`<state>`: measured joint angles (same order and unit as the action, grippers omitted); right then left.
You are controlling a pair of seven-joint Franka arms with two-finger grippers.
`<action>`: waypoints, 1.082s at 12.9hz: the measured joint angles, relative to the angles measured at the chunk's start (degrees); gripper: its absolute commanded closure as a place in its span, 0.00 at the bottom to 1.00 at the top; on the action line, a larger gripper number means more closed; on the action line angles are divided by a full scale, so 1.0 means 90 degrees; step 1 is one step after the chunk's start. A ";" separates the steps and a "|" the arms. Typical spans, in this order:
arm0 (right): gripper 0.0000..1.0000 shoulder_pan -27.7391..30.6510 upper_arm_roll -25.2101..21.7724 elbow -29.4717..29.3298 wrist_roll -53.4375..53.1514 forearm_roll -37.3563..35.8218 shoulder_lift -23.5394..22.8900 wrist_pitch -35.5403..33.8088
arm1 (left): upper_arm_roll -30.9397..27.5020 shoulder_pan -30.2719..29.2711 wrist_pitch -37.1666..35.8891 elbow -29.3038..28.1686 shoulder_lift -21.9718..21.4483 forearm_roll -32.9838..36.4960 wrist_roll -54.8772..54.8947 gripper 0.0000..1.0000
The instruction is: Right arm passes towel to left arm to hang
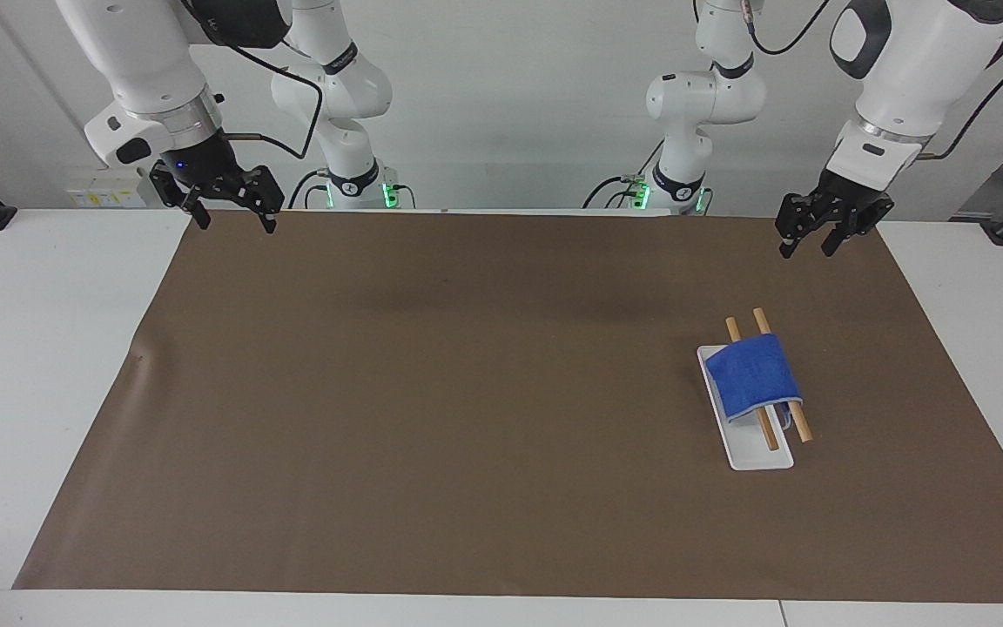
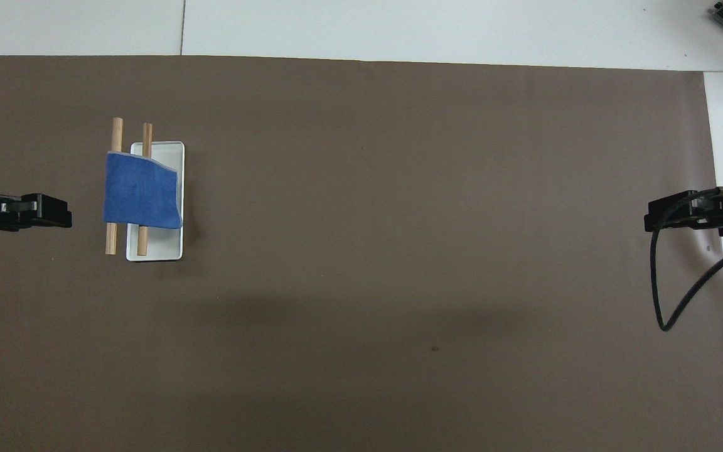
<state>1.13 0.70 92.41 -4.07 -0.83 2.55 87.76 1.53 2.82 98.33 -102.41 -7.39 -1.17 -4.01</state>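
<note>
The blue towel (image 1: 754,376) hangs draped over two wooden rods (image 1: 802,428) of a small rack with a white base (image 1: 758,459), toward the left arm's end of the table. The towel also shows in the overhead view (image 2: 140,191). My left gripper (image 1: 806,251) is open and empty, raised over the brown mat beside the rack, apart from the towel; it also shows in the overhead view (image 2: 63,218). My right gripper (image 1: 238,225), with a blue light, is open and empty, and waits over the mat's edge at the right arm's end (image 2: 650,223).
A brown mat (image 1: 467,392) covers most of the white table (image 1: 40,348). A black cable (image 2: 675,301) loops down from the right gripper. The two arm bases stand at the table's edge.
</note>
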 measured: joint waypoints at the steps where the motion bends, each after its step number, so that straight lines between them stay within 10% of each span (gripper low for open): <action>1: 0.00 0.0000 0.0000 0.0000 0.0000 0.0000 0.0000 0.0000 | 0.0003 0.0000 0.0000 0.0000 0.0000 0.0000 0.0271 0.18; 3: 0.00 0.0000 0.0000 0.0000 0.0000 0.0000 0.0000 0.0000 | -0.0002 0.0000 0.0000 0.0000 0.0000 0.0000 0.0683 0.00; 14: 0.00 0.0000 0.0000 0.0000 0.0000 0.0000 0.0000 0.0000 | -0.0065 -0.0011 0.0000 0.0000 -0.0005 0.0000 0.0581 0.00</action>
<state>1.13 0.70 92.41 -4.07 -0.83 2.55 87.76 0.95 2.72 98.33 -102.41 -7.44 -1.17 1.22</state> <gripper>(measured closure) 0.000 0.000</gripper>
